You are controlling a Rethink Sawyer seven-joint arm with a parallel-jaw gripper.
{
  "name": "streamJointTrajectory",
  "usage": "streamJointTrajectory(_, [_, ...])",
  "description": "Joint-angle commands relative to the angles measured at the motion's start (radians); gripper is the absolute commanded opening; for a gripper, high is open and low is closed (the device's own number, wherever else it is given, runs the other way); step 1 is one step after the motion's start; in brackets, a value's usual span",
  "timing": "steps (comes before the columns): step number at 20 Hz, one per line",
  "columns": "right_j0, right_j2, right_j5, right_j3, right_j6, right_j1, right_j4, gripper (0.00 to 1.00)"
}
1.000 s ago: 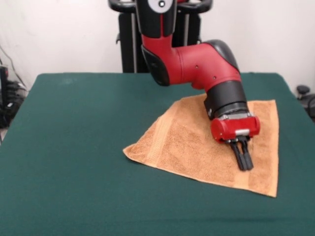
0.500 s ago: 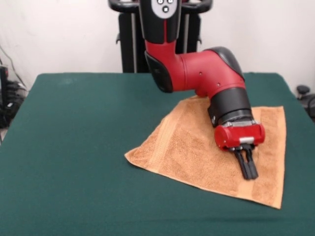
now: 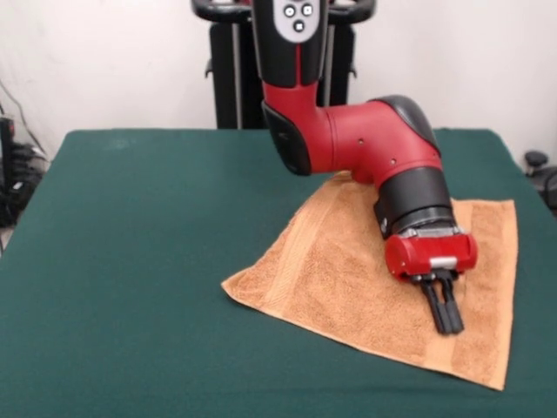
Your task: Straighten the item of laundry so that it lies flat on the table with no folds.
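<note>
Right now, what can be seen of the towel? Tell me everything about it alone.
The towel is a small orange-tan terry cloth, spread open on the green table, toward the picture's right. It lies turned like a diamond, one corner pointing left, another near the bottom right edge. Flat woven bands run along two opposite edges. It looks mostly flat, with no clear fold. The end effector, fingers together, presses down on its right part; the arm hides part of the far corner.
</note>
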Motion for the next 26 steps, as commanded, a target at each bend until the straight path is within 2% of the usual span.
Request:
streamJointTrajectory(1, [0.032, 0.017, 0.100, -0.098, 0.118, 0.084, 0.102, 0.00])
streamJointTrajectory(12, [0.034, 0.018, 0.060, -0.093, 0.135, 0.082, 0.108, 0.00])
streamJointTrajectory(26, [0.055, 0.031, 0.030, -0.117, 0.128, 0.093, 0.174, 0.00])
